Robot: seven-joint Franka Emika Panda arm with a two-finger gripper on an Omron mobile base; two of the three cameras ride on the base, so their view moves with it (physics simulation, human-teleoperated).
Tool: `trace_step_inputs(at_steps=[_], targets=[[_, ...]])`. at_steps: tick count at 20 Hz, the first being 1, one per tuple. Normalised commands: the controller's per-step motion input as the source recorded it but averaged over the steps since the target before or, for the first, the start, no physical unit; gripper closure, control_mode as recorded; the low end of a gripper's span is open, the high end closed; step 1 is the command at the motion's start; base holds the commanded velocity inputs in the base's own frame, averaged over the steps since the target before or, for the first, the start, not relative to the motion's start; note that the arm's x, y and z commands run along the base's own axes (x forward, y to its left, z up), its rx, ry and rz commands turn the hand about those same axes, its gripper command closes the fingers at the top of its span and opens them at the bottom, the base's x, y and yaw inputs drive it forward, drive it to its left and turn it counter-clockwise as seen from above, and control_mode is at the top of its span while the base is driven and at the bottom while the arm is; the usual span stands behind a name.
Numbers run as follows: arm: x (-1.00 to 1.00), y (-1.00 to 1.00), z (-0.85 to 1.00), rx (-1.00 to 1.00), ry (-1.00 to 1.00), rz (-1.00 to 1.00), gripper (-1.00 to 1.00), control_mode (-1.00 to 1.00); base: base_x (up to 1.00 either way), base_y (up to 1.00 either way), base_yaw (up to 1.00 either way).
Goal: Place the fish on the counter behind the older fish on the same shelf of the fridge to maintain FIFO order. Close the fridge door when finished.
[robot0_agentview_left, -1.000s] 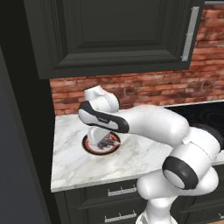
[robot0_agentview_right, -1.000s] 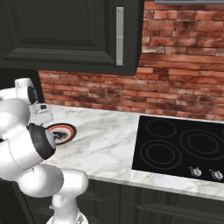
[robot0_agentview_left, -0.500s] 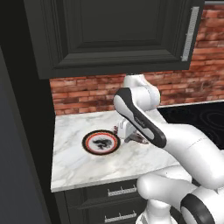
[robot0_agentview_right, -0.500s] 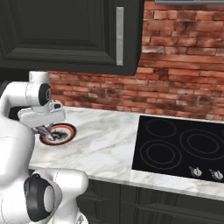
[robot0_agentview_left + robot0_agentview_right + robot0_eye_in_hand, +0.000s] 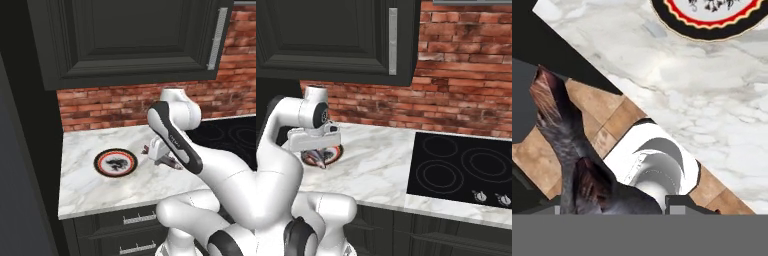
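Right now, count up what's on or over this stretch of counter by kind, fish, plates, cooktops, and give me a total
Fish: 1, the dark fish held in the gripper above the counter.
Plates: 1, the red-rimmed plate.
Cooktops: 1, the black cooktop with two knobs.
Total: 3.

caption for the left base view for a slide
Gripper carries the fish above the marble counter, beside the plate.
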Motion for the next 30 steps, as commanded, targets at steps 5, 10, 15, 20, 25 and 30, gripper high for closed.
trace_step_inputs(at_steps=[5, 10, 15, 20, 25, 30], targets=[[0.05, -0.47, -0.16, 0.05, 0.07, -0.03, 1.0, -1.0, 0.0, 0.0, 0.0], [0.02, 0.0, 0.0, 0.0, 0.02, 0.0, 1.0, 1.0, -0.38, -0.05, 0.0], [0.0, 0.0, 0.0, 0.0, 0.0, 0.0, 1.0, 1.0, -1.0, -0.03, 0.0], [0.0, 0.0, 0.0, 0.0, 0.0, 0.0, 1.0, 1.0, -1.0, 0.05, 0.0], [0.0, 0.0, 0.0, 0.0, 0.0, 0.0, 1.0, 1.0, -1.0, 0.27, 0.0], [0.0, 0.0, 0.0, 0.0, 0.0, 0.0, 1.0, 1.0, -0.99, 0.81, -0.01]])
